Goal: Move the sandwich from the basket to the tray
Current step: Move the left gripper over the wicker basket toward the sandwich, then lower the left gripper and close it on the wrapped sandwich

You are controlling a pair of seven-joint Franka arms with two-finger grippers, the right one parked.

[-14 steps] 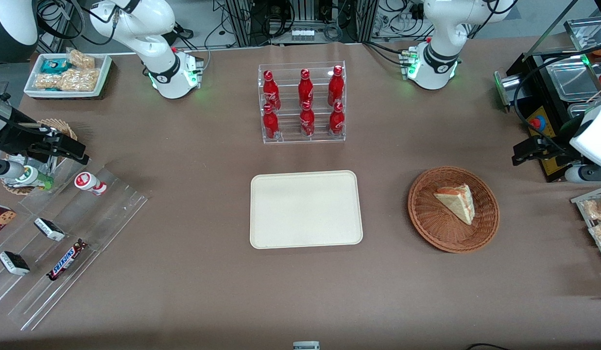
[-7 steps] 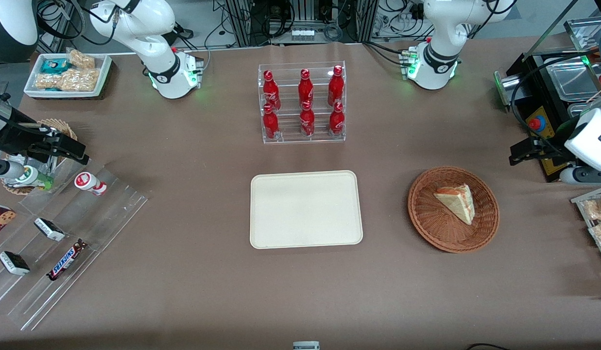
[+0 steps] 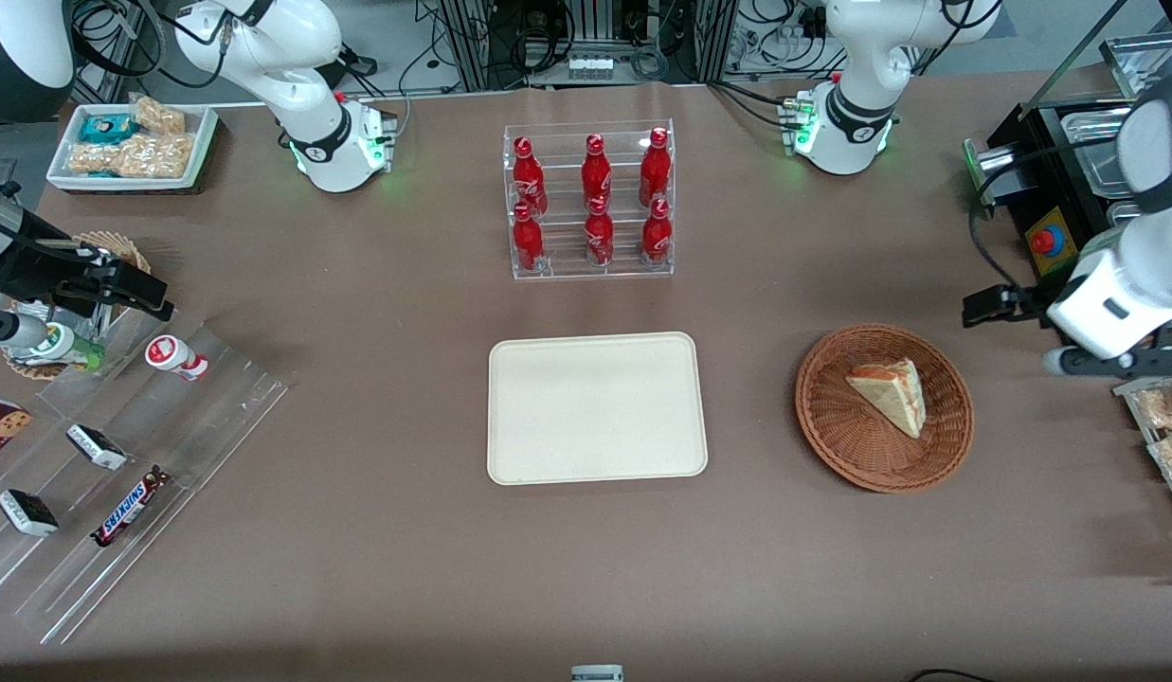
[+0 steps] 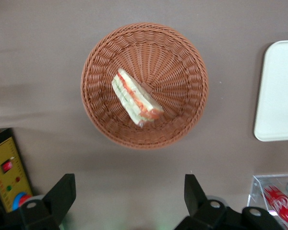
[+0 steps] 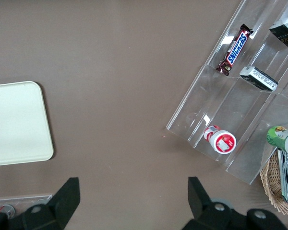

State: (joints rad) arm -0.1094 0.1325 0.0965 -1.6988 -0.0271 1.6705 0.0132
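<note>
Found the left arm's two-finger gripper (image 3: 985, 307) carried in from the working arm's end of the table since a second earlier, closer now to the round reddish-brown woven wicker basket (image 3: 837, 455), with the white wrist above it turned and raised. Saw nothing else shifted on the brown table (image 3: 405, 284). Held the gripper in the air just off the basket's rim, toward the working arm's end and slightly farther from the front camera than the basket, touching nothing. Kept the two black fingers (image 4: 62, 191) spread wide apart and empty in the wrist view, with the basket (image 4: 173, 57) in full sight below. Left the small triangular clear-wrapped sandwich (image 3: 891, 393) of pale bread lying in the basket, its red, orange and green filling edge (image 4: 134, 98) showing. Left the flat cream-beige rectangular plastic tray (image 3: 595, 407) bare at mid-table, well apart from the basket toward the parked arm's end. Left the clear acrylic rack of red bottles (image 3: 590, 204) farther from the front camera than the tray.
</note>
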